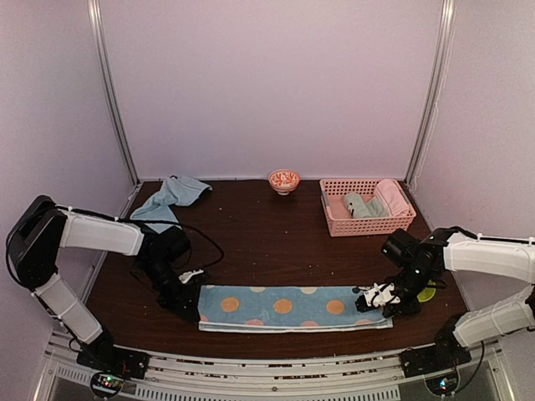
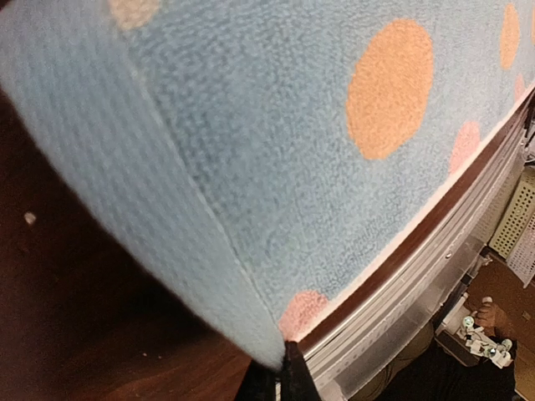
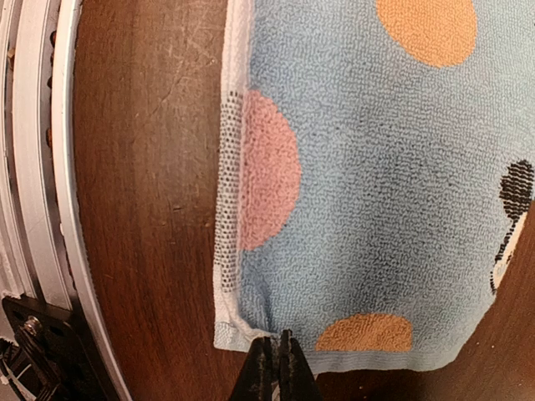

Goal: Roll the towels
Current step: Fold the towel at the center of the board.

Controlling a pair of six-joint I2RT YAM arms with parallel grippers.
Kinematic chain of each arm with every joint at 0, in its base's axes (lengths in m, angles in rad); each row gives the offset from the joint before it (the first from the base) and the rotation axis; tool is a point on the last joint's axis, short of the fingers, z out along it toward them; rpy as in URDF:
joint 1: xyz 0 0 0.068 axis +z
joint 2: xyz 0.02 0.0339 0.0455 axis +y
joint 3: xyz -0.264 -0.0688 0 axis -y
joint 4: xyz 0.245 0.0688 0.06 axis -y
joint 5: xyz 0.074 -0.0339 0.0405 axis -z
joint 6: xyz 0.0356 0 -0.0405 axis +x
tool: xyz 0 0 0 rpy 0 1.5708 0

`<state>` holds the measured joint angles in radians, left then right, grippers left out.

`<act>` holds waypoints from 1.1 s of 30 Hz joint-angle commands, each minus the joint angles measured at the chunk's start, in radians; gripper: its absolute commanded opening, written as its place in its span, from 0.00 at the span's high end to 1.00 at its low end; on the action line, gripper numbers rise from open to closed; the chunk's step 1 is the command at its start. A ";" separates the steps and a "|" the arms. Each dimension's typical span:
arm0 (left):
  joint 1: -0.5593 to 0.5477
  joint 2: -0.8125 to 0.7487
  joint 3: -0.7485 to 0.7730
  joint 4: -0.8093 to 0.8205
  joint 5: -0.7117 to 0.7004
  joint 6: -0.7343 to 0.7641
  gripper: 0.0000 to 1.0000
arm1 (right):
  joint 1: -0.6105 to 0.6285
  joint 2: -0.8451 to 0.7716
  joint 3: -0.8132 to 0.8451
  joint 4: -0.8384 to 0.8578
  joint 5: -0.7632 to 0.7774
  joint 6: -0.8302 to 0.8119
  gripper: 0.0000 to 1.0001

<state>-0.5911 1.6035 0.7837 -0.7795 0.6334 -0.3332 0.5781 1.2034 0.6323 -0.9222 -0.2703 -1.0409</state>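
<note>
While both arms reach in low over the dark brown wooden table (image 1: 276, 242), the long rectangular light-blue terry spotted towel (image 1: 284, 307) (orange and pink dots) lies unrolled along the near edge, long side parallel to it; left gripper (image 1: 197, 294) is at its left end, right gripper (image 1: 378, 302) at its right end.

Left wrist view: left gripper (image 2: 288, 372) has its fingers pressed together on a corner of the spotted towel (image 2: 276, 167); the cloth spreads out flat from that pinch, so this end is on the wood.

Right wrist view: right gripper (image 3: 276, 359) is closed, tips meeting on the end hem by the near corner of the spotted towel (image 3: 376, 209); cloth puckers slightly at the pinch, the rest lies flat on the table.

Soft plain towel (image 1: 171, 200), light blue, sits bunched at the far-left corner, well apart from both grippers; pink plastic lattice basket (image 1: 368, 224) at the far-right corner holds rolled cloths, one pale green, one pink; small orange-patterned bowl (image 1: 284, 180) at the middle of the far edge; lime-green item (image 1: 428, 294) near the right edge, just beside the right gripper, mostly hidden by the arm.
</note>
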 commanded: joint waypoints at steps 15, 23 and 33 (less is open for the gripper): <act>-0.030 -0.111 0.049 -0.012 0.128 0.004 1.00 | 0.005 -0.130 0.057 -0.111 0.067 0.001 1.00; -0.064 -0.030 -0.022 0.028 0.108 0.020 1.00 | 0.005 -0.122 0.001 -0.141 0.067 -0.066 1.00; -0.078 -0.045 0.011 -0.057 0.018 0.049 0.73 | 0.009 -0.053 0.038 -0.260 0.167 -0.181 0.71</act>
<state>-0.6632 1.6005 0.7521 -0.7692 0.7105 -0.3103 0.5785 1.1404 0.6415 -1.0779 -0.1799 -1.1511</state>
